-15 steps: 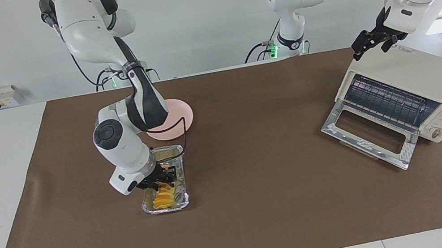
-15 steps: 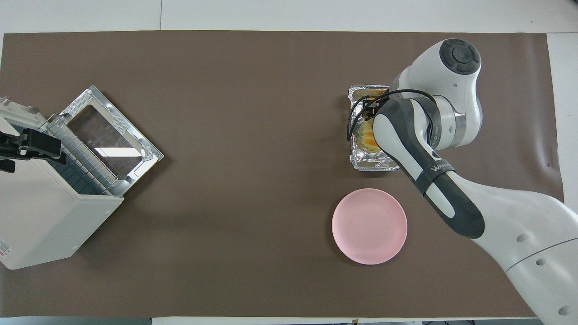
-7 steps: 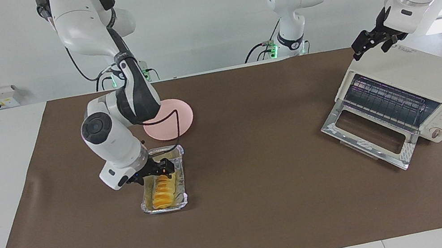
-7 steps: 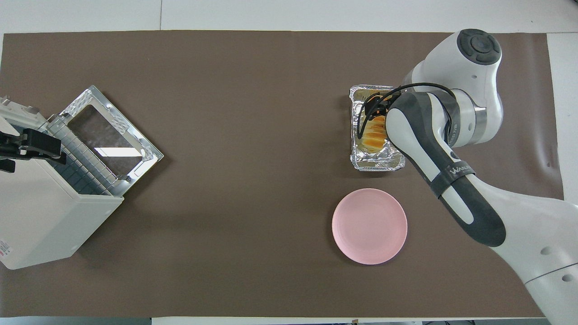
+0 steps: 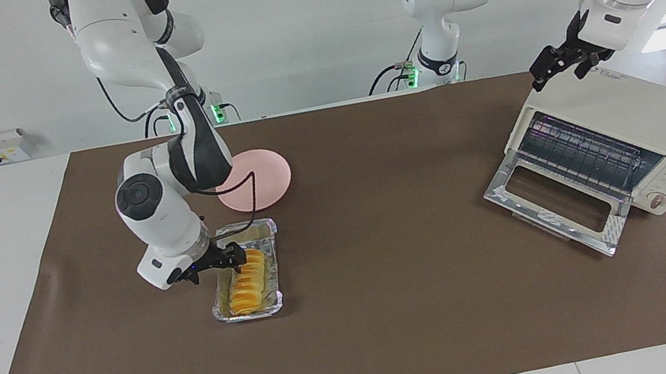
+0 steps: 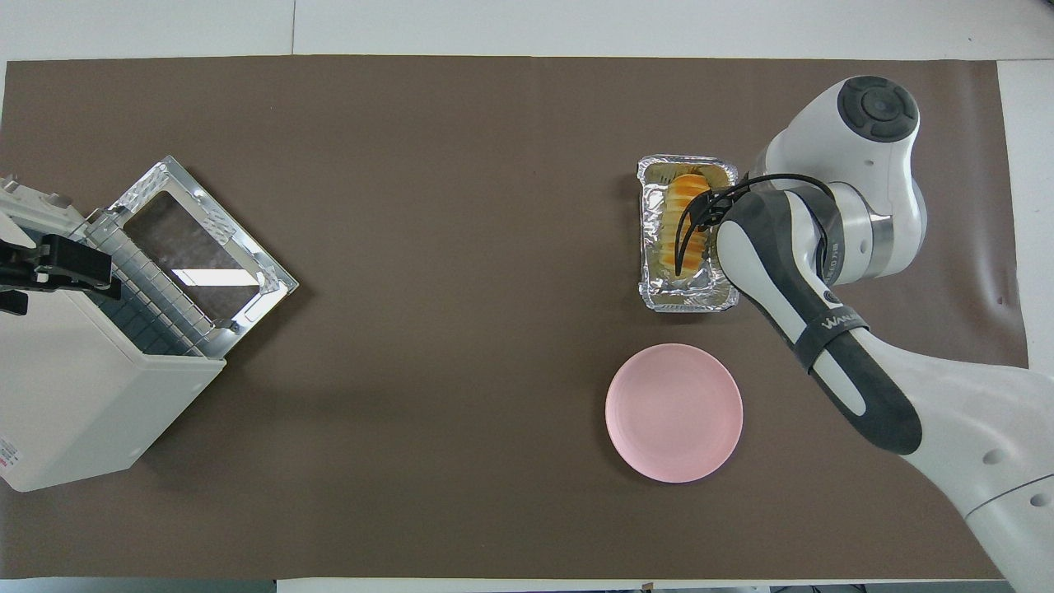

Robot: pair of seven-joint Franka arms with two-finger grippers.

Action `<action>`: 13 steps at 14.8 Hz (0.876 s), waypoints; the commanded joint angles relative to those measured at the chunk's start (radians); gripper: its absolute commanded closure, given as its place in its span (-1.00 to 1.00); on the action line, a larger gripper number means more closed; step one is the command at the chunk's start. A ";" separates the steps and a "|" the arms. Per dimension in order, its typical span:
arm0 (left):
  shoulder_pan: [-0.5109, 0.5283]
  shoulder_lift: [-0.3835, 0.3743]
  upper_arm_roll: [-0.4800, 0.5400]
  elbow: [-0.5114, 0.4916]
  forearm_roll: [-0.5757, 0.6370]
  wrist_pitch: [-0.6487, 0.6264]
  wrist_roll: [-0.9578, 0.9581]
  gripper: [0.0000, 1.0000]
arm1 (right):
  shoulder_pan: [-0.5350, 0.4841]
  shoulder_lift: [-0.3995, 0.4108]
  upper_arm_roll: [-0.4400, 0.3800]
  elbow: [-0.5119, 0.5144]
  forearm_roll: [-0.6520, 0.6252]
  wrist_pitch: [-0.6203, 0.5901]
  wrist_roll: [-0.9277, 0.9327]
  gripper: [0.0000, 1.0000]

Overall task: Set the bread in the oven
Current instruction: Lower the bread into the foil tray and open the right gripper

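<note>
The bread (image 5: pixel 247 281), a ridged row of yellow-orange slices, lies in a silver foil tray (image 5: pixel 277 272). It also shows in the overhead view (image 6: pixel 687 216). My right gripper (image 5: pixel 234 258) hangs low over the tray's edge toward the right arm's end of the table, beside the bread, open and empty. In the overhead view it shows beside my forearm. The cream-white oven (image 5: pixel 649 114) stands at the left arm's end with its glass door (image 5: pixel 552 203) dropped open and the wire rack showing. My left gripper (image 5: pixel 560 64) waits at the oven's top corner.
A round pink plate (image 5: pixel 259 174) lies bare, nearer to the robots than the foil tray. The oven's open door (image 6: pixel 198 247) juts out over the brown mat (image 6: pixel 428 206). A third arm stands at the table's robot end.
My right gripper has lifted off the bread and drawn sideways toward the right arm's end of the tray. The bread stays in the tray and shows more fully. The left arm has not moved.
</note>
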 commanded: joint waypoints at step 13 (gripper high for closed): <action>0.005 -0.015 -0.003 -0.007 0.011 0.005 0.005 -1.00 | -0.015 -0.050 0.010 -0.085 -0.021 0.060 -0.040 1.00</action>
